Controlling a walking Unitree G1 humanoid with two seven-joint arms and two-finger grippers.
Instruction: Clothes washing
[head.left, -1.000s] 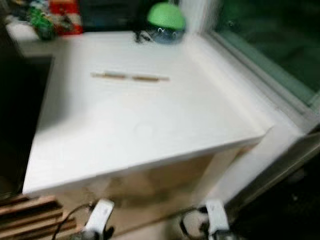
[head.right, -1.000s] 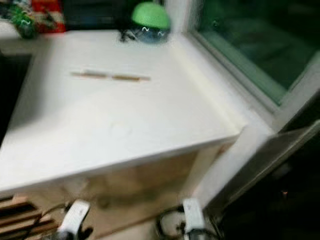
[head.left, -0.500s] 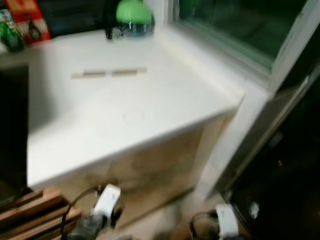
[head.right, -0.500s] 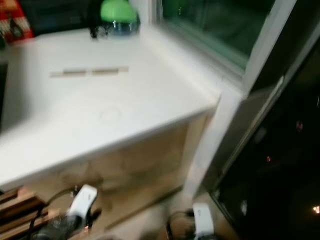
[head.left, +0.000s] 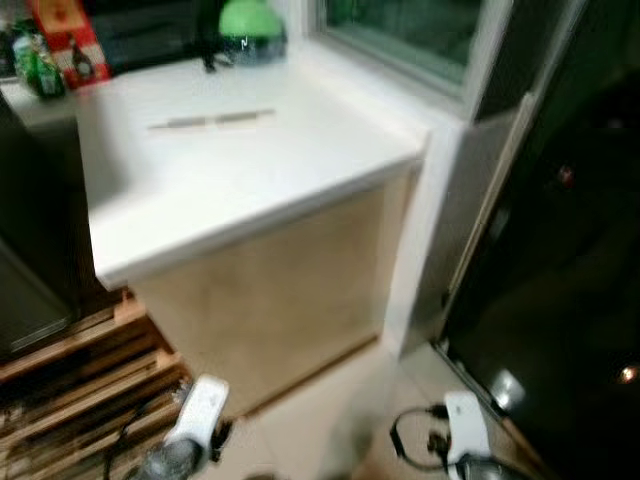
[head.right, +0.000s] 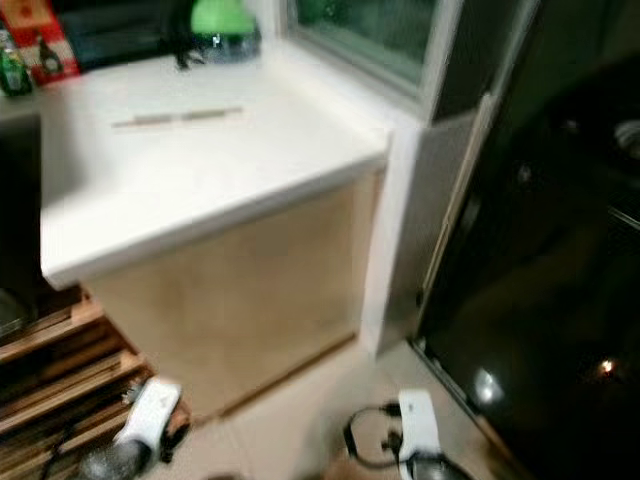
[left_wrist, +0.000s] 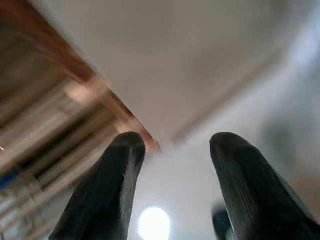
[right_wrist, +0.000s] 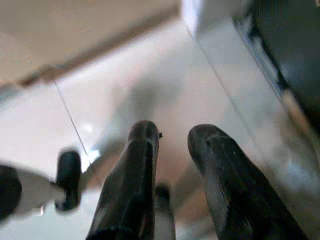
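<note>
The left gripper (left_wrist: 172, 150) is held wide open above the pale tiled floor (right_wrist: 150, 75); the right gripper (right_wrist: 172, 137) is narrowly open beside the glossy black appliance

A white countertop (head.left: 240, 170) carries a thin stick (head.left: 210, 120) — and a green-domed object (head.left: 250, 30) at its far edge.

White counter (head.left: 230, 170) w/ thin stick (head.left: 210, 120) on top; green dome (head.left: 250, 20) at 12 o'clock, red box (head.left: 68, 40) at 11.
</note>
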